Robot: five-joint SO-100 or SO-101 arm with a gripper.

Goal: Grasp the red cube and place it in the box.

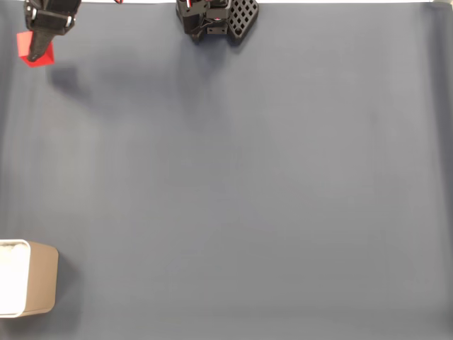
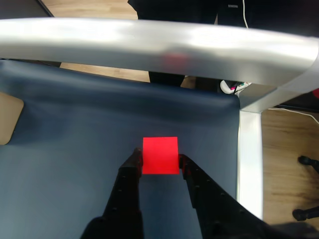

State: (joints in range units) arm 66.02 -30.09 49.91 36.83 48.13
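Observation:
The red cube (image 1: 32, 58) is at the far top-left corner of the fixed view, between the black fingers of my gripper (image 1: 37, 45). Its shadow falls on the mat a little to the right and below, so it looks lifted. In the wrist view the red cube (image 2: 160, 155) sits squarely between the two fingertips, which press its left and right faces; my gripper (image 2: 160, 160) is shut on it. The box (image 1: 32, 278), tan-sided with a white rim, stands at the bottom-left edge of the fixed view. A tan rounded shape, likely the box (image 2: 8, 118), shows at the left edge of the wrist view.
A dark blue mat (image 1: 248, 184) covers the table. The arm's black base (image 1: 216, 18) sits at the top middle. In the wrist view a silver frame rail (image 2: 159, 42) and post (image 2: 249, 159) border the mat, with wooden floor beyond.

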